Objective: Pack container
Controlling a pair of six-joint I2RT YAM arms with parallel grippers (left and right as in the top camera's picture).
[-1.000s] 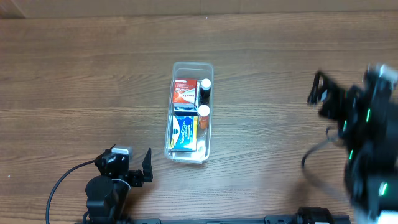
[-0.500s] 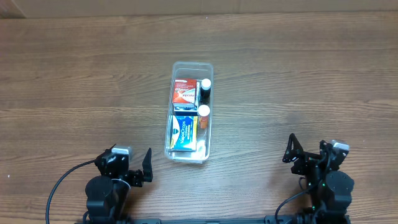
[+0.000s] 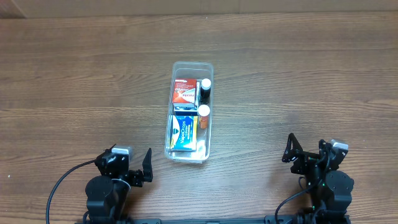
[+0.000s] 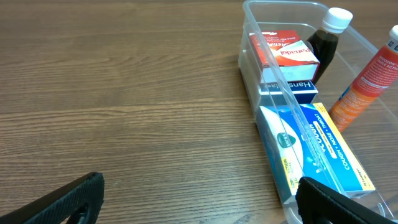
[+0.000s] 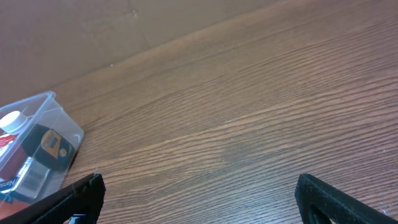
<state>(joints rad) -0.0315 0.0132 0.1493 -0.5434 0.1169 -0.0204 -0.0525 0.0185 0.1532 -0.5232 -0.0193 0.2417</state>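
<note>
Container (image 3: 193, 63) — boxes (image 3: 184, 91) left, bottles (image 3: 206, 83) right.

Left arm (image 3: 102, 190) and right arm (image 3: 329, 186) sit folded low at the near edge of the counter (image 3: 74, 74), one toward each near corner. The left gripper (image 3: 130, 163) points at the far edge, jaws spread wide, empty. The right gripper (image 3: 308, 154) has the same pose, jaws wide, empty. In each wrist view only the fingertips (image 4: 68, 202) (image 5: 74, 198) show.

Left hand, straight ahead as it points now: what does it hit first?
Mostly bare table ahead. The container sits right of centre; the left hand's right finger may clip its near corner, depth unclear.
</note>
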